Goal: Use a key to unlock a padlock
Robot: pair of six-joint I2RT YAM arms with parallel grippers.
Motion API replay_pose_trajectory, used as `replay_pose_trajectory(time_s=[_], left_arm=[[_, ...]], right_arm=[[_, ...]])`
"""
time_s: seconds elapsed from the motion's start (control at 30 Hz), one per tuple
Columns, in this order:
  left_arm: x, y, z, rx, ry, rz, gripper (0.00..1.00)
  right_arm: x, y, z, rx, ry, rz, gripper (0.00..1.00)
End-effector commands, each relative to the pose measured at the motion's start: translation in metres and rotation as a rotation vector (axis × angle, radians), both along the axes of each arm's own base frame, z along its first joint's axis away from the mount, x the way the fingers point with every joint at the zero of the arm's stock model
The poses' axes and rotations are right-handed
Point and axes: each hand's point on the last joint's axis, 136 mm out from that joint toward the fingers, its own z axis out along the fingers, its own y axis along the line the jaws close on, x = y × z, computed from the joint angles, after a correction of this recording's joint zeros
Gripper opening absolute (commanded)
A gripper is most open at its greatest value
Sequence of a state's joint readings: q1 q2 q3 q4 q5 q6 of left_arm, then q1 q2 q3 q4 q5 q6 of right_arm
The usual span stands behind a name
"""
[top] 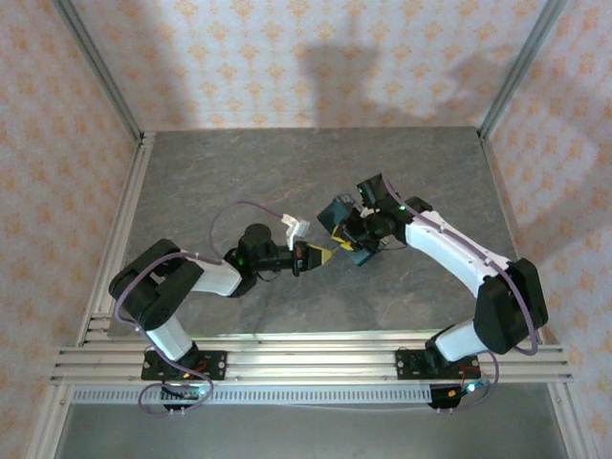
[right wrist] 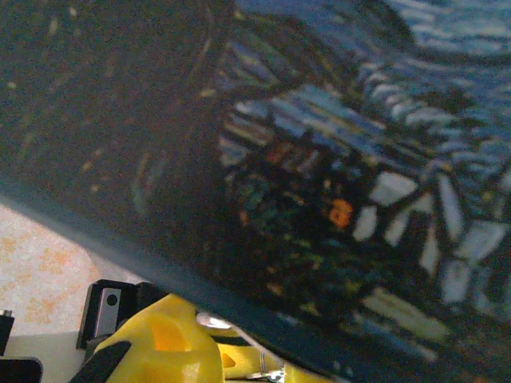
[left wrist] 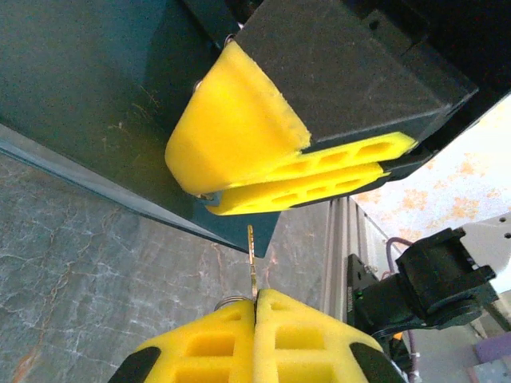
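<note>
- The left pincer [top: 323, 256], with thick yellow foam fingers on a black body, is pressed together on the key [left wrist: 252, 263], a slim, pale metal sliver.
- The key's blade stands straight out of the seam between the two fingers [left wrist: 303, 335]. A thin wire ring [left wrist: 231, 302] curls out beside its base, touching the left-hand finger's top.
- The tip of the key ends just short of the right pincer [left wrist: 209, 198] and points at the lower edge of the box. I cannot tell whether it touches anything.
- The right pincer's two yellow foam fingers lie nearly together, with only a thin slit between them. They rest close against the dark side of the box. They pinch the box.
- The box [left wrist: 96, 80] is dark blue-teal. In the right wrist view its face [right wrist: 383, 159] shows blurred blue and pale painted swirls, very close to the lens.
- From above, the box [top: 334, 212] is off the grey, stone-patterned bench [top: 239, 172], at the right pincer [top: 346, 239].
- The two pincers meet tip to tip near the middle of the bench, left arm reaching from the left, right arm from the right.
- Silver aluminium rails [top: 287, 359] run along the near edge of the bench, carrying both arm bases.
</note>
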State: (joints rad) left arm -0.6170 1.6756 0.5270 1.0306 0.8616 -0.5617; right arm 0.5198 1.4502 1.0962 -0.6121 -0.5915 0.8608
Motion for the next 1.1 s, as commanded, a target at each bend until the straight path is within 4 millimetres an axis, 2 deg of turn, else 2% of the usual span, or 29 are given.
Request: replay_pose_trajectory(time_s=[0.0, 0.27, 0.77, 1.07], left_arm=[[0.007, 0.001, 0.022, -0.078, -0.036, -0.013, 0.00], [0.012, 0.005, 0.025, -0.120, -0.012, -0.027, 0.00], [0.013, 0.008, 0.011, -0.109, 0.013, -0.032, 0.00], [0.018, 0.013, 0.010, -0.108, 0.015, -0.032, 0.00]], right_arm=[[0.005, 0.003, 0.008, 0.025, -0.051, 0.029, 0.00], [0.003, 0.004, 0.005, 0.046, -0.055, 0.035, 0.00], [0.004, -0.001, 0.000, 0.048, -0.052, 0.021, 0.00], [0.005, 0.000, 0.000, 0.051, -0.052, 0.022, 0.00]])
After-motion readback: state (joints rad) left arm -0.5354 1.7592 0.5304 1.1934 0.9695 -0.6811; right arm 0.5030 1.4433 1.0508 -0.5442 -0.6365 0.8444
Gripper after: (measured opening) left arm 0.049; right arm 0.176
